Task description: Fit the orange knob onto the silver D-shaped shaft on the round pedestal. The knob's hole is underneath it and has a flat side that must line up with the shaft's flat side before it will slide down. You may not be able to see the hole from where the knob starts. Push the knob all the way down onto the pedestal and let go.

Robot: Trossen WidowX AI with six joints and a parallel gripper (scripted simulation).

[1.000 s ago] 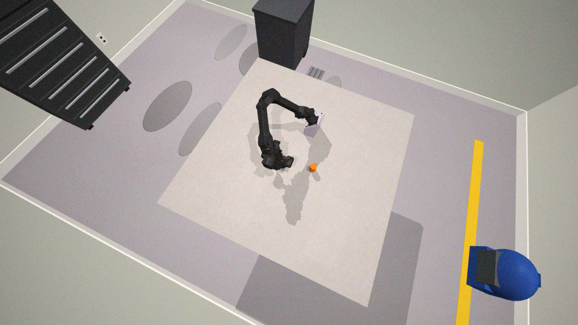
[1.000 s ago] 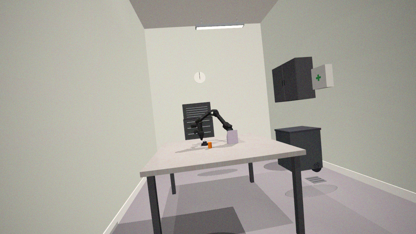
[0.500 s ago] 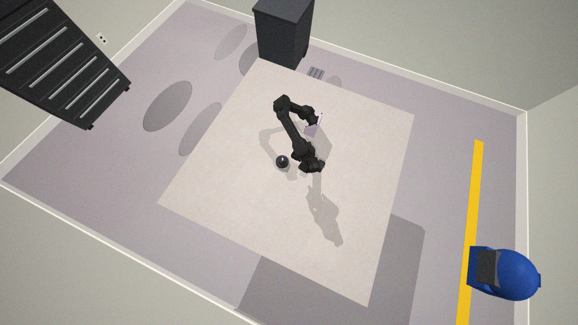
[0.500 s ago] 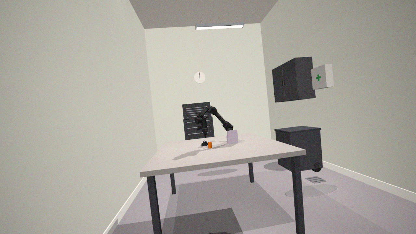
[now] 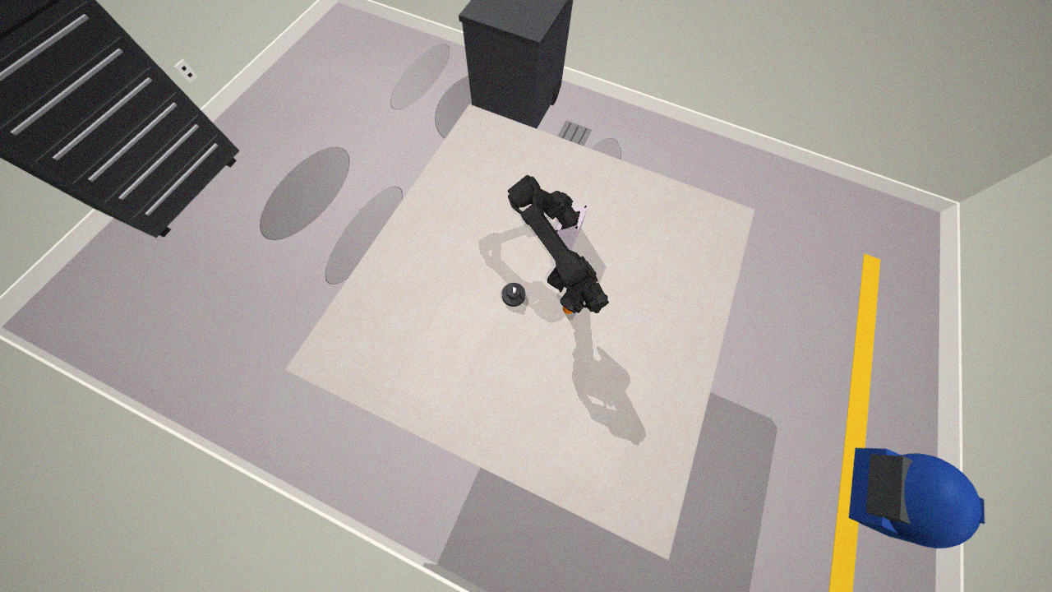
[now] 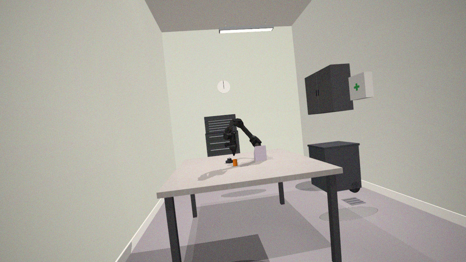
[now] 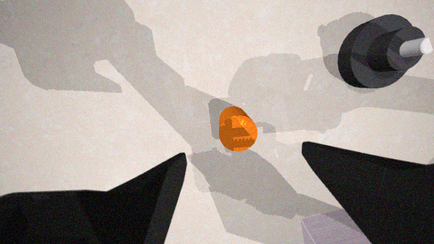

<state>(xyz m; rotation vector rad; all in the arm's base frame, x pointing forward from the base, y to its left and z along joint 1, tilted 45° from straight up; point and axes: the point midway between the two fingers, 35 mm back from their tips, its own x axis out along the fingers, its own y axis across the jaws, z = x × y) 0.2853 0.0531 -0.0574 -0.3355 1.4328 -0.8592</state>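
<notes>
The orange knob (image 7: pixel 237 129) (image 6: pixel 235 162) stands upright on the table; in the top view only an orange sliver (image 5: pixel 567 311) shows under the arm. The dark round pedestal (image 5: pixel 513 295) (image 6: pixel 229 160) (image 7: pixel 369 54) with the silver D-shaped shaft (image 7: pixel 414 47) (image 5: pixel 512 291) stands apart from the knob, upper right in the wrist view. My gripper (image 7: pixel 243 152) (image 6: pixel 233 153) is open and empty. It hangs above the knob, which sits just beyond the gap between the two black fingers.
A pale lilac block (image 6: pixel 260 153) (image 5: pixel 574 223) (image 7: pixel 330 227) at the arm's base stands behind the gripper. The table (image 5: pixel 455 397) is square. A dark cabinet (image 5: pixel 514 51) stands past its far edge.
</notes>
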